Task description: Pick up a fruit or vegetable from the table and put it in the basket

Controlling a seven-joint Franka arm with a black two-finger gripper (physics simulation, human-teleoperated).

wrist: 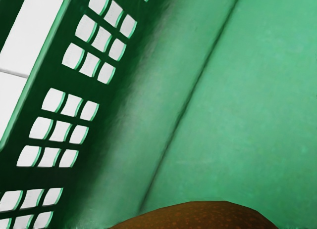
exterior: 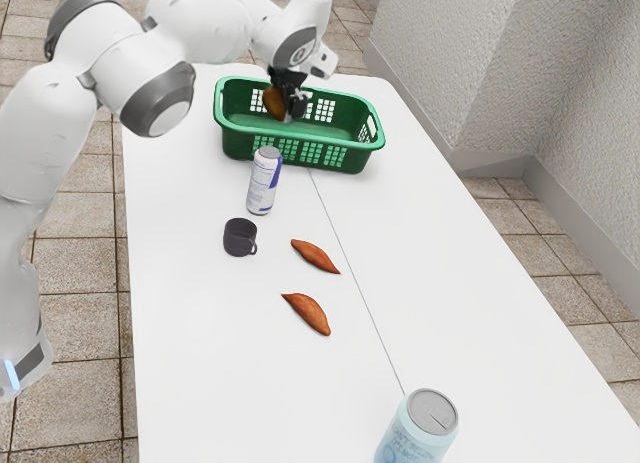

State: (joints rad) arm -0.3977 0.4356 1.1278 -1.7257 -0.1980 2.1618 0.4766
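Exterior view: placing step, twelve o'clock on the table (exterior: pixel 190 333).
My gripper (exterior: pixel 288 110) grips a sweet potato (exterior: pixel 273 103) inside the basket's (exterior: pixel 236 144) rim. Wrist view: basket floor (wrist: pixel 237 100) beyond it; next, I'd lower gently and release.

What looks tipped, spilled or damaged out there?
Nothing stands out: the basket, mug and both cans stand upright, two sweet potatoes lie on the table, and a brown item is in the gripper's jaws at the basket. I see no spill.
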